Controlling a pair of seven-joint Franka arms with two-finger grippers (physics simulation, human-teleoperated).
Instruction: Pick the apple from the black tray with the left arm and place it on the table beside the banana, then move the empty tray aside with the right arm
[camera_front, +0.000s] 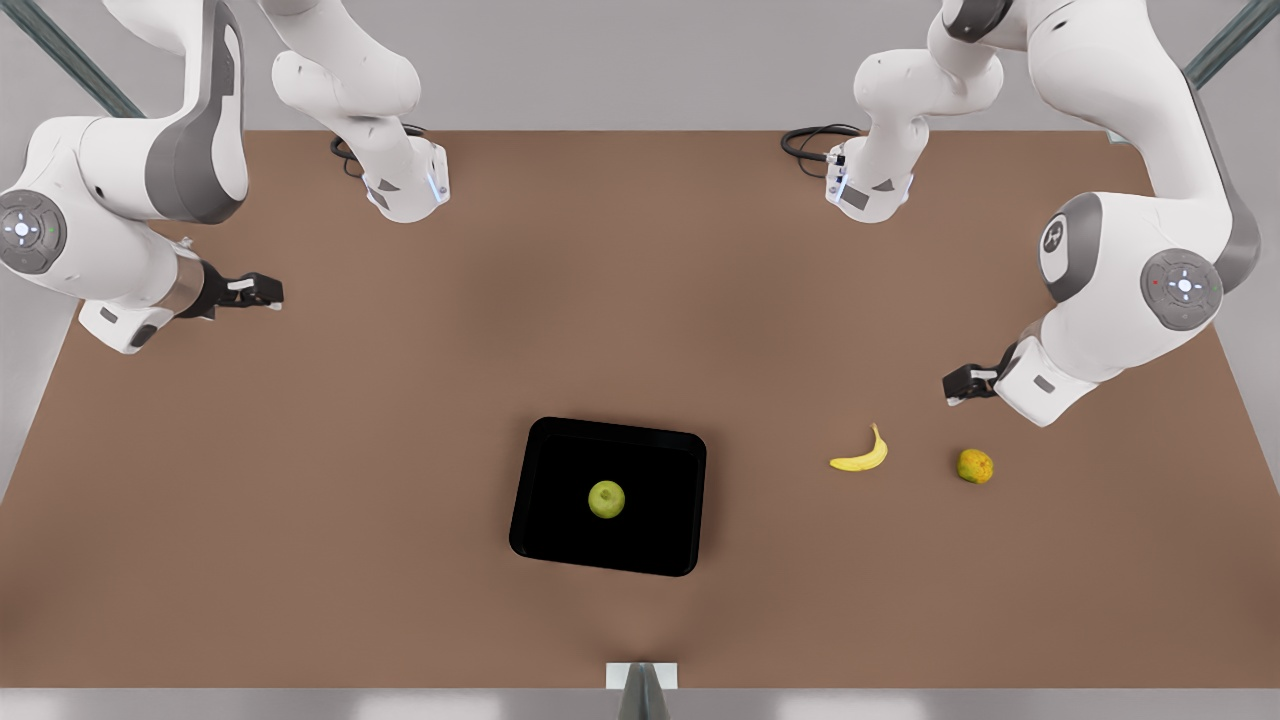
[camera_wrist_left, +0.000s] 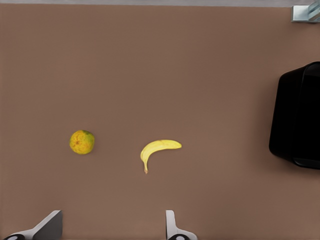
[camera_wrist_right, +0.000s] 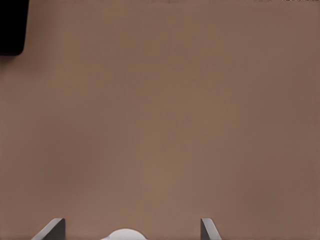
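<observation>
Centrally, the small yellow-green apple (camera_front: 606, 499) sits in the glossy black tray (camera_front: 560, 520); both claws gape empty.

Lighting evenly and softly from overhead, no hard shadows anywhere. Showing faint darker smudges across the counter (camera_front: 400, 420), plus a soft shade around the black tray (camera_front: 608, 497). Reading the tray interior as pure black, rim catching a thin glossy highlight. Rendering the banana (camera_front: 860, 455) and apple (camera_front: 606, 499) slightly smeared, edges softened. No glare, no edge distortion.
</observation>
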